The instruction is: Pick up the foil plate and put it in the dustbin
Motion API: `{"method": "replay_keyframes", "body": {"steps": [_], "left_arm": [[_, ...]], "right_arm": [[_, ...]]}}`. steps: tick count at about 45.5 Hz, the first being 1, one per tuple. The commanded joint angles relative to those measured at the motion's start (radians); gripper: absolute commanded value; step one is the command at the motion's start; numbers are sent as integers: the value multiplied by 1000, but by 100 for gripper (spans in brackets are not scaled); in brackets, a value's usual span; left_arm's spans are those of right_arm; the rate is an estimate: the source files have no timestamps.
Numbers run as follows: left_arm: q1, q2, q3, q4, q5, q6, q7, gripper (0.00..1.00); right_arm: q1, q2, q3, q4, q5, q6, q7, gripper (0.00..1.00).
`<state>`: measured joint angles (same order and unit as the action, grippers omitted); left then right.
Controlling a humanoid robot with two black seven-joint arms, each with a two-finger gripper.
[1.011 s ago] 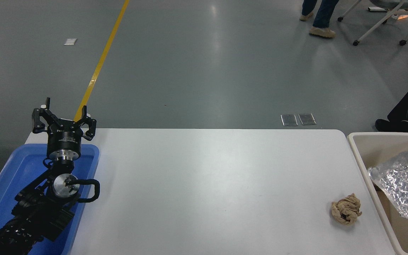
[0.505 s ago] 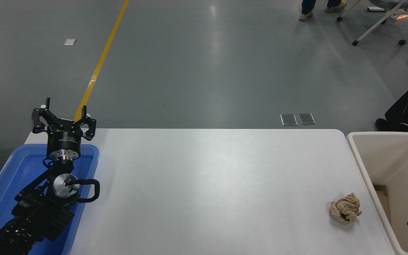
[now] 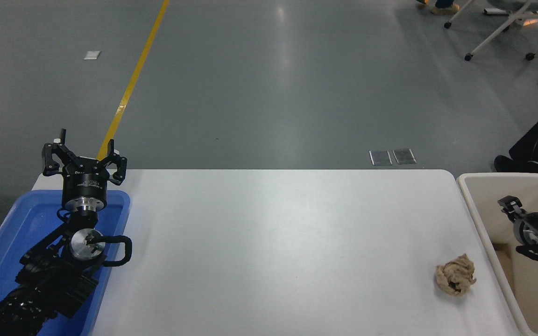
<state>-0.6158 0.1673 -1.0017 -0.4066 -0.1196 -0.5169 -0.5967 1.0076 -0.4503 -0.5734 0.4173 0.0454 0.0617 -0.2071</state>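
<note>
One gripper is hanging over the beige dustbin (image 3: 477,205); no foil plate is showing anywhere.

The right gripper (image 3: 512,205) is poking in from the right edge above the bin's deep, smooth plastic walls, its fingers too cropped to tell whether they are spread or closed; the plate is probably lying out of sight inside. The left gripper (image 3: 83,161) is sitting parked with fingers splayed above the shallow blue tray (image 3: 3,242). A crumpled tan paper ball (image 3: 456,274) is resting on the white tabletop (image 3: 273,252) just beside the bin.
</note>
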Motion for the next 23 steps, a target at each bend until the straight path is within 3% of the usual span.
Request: {"method": "replay_keyframes", "body": {"steps": [1, 10, 23], "left_arm": [[-1, 0, 0, 0, 0, -2, 2, 99], [-1, 0, 2, 0, 1, -2, 2, 99], [-1, 0, 0, 0, 1, -2, 2, 99]], "right_arm": [[302, -28, -187, 317, -2, 10, 0, 100], [502, -57, -229, 555, -71, 153, 0, 100], [788, -177, -328, 977, -154, 224, -1, 100]]}}
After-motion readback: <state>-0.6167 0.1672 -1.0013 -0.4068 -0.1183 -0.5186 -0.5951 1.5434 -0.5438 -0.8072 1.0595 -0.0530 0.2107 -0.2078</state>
